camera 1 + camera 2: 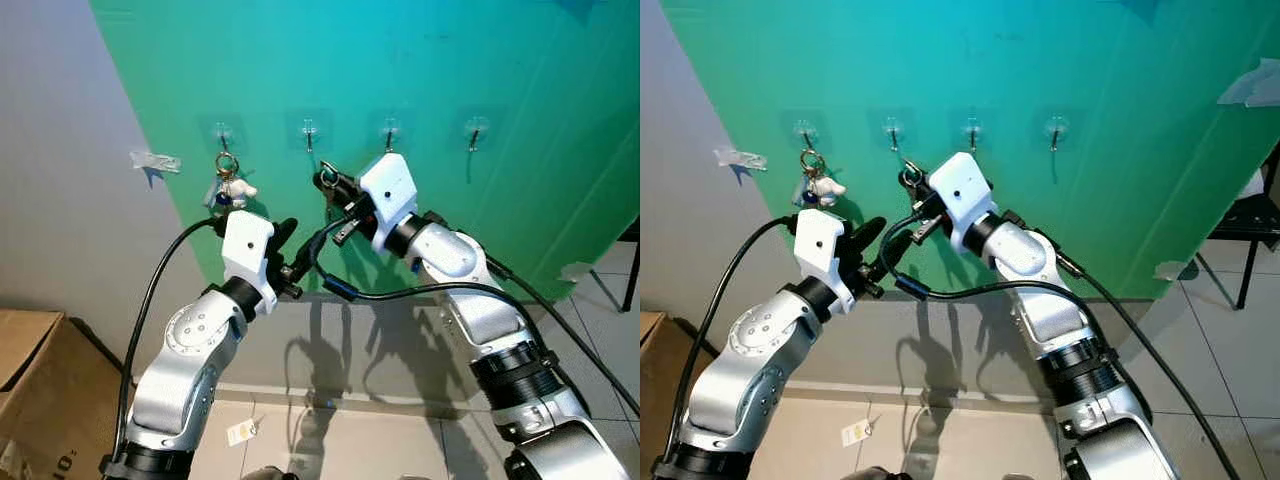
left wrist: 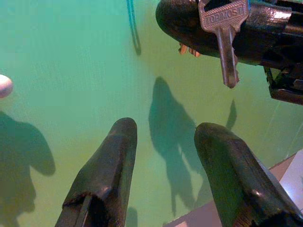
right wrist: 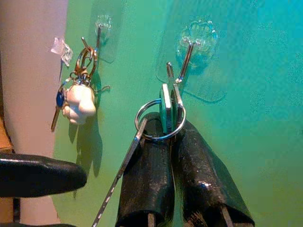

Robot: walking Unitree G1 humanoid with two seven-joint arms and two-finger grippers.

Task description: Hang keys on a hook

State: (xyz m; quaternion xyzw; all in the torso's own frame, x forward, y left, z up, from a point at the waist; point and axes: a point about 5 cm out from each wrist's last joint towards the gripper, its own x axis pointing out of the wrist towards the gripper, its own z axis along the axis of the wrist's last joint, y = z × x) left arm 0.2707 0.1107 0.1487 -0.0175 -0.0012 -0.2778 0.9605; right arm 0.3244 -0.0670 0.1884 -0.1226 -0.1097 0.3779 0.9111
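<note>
Left eye view, from the left edge: cardboard box (image 1: 30, 385) at lower left, a scrap of tape (image 1: 155, 161) on the grey wall above it. Next, on the green wall (image 1: 520, 90), a row of four clear stick-on hooks; first hook (image 1: 224, 133) already carrying a key bunch with a white charm (image 1: 229, 188). Below that, left gripper (image 1: 287, 248) raised before the wall, fingers spread apart and holding nothing, black cable (image 1: 150, 300) looping down from its wrist. Toward the centre, second hook (image 1: 309, 130) bare. Just below it, right gripper (image 1: 325, 182) clenched on a key ring (image 3: 159, 120), ring close under the hook (image 3: 184, 59) but not over it in the right wrist view, one silver key (image 2: 226, 38) dangling from the pinched ring in the upper right of the left wrist view. Further right, third hook (image 1: 389, 131) and fourth hook (image 1: 475, 130) both bare. At lower right, pale floor tiles (image 1: 600, 310).
</note>
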